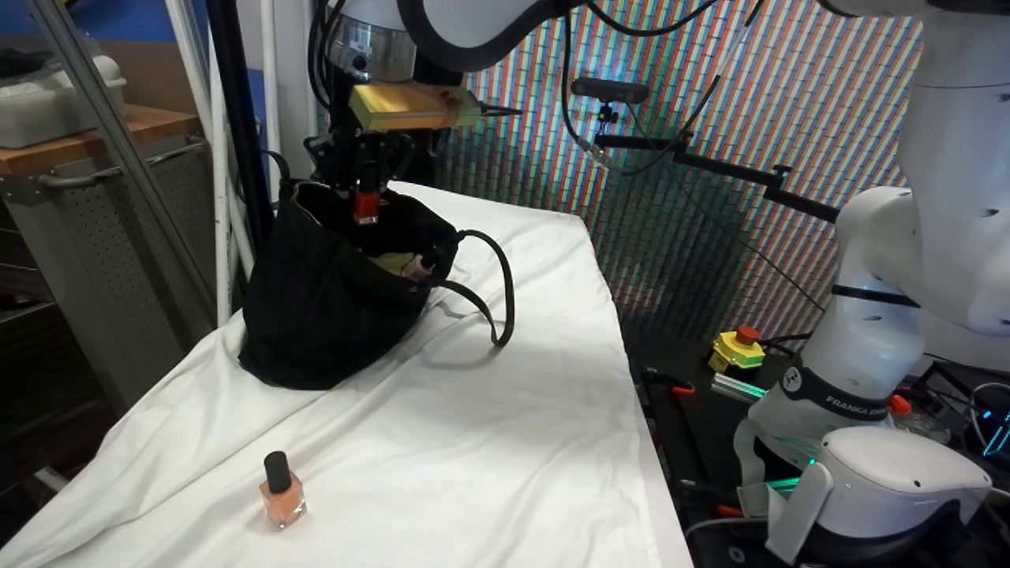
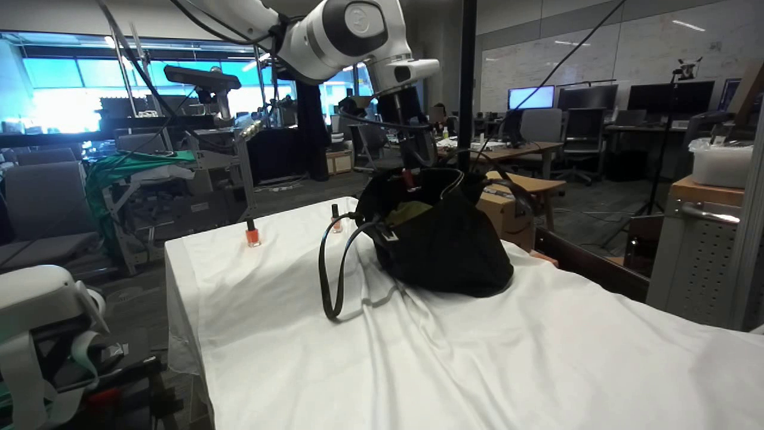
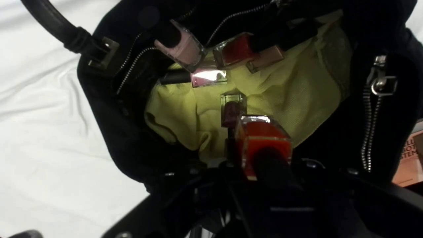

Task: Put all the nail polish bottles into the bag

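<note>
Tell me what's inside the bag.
At least five nail polish bottles and yellowish lining. The gripper and the red bottle it holds cover some lining; anything beneath is hidden.

1. We see the black handbag [image 1: 316,315] with yellow-green lining [image 3: 290,96].
2. We note a red nail polish bottle [image 3: 257,140], a pale pink bottle [image 3: 188,51], an orange bottle [image 2: 253,237], a peach bottle [image 1: 282,501].
3. We also note white cloth [image 1: 505,442] and a red-blue-green striped backdrop [image 1: 773,110].

A robot arm [image 1: 876,327], a mounted camera [image 1: 609,90] and a red stop button [image 1: 747,336] near a draped white table [image 1: 513,450] mark the room as a robotics lab, with monitors [image 2: 588,98], chairs [image 2: 584,128] and a whiteboard [image 2: 647,57] farther back lending it the look of an office.
</note>
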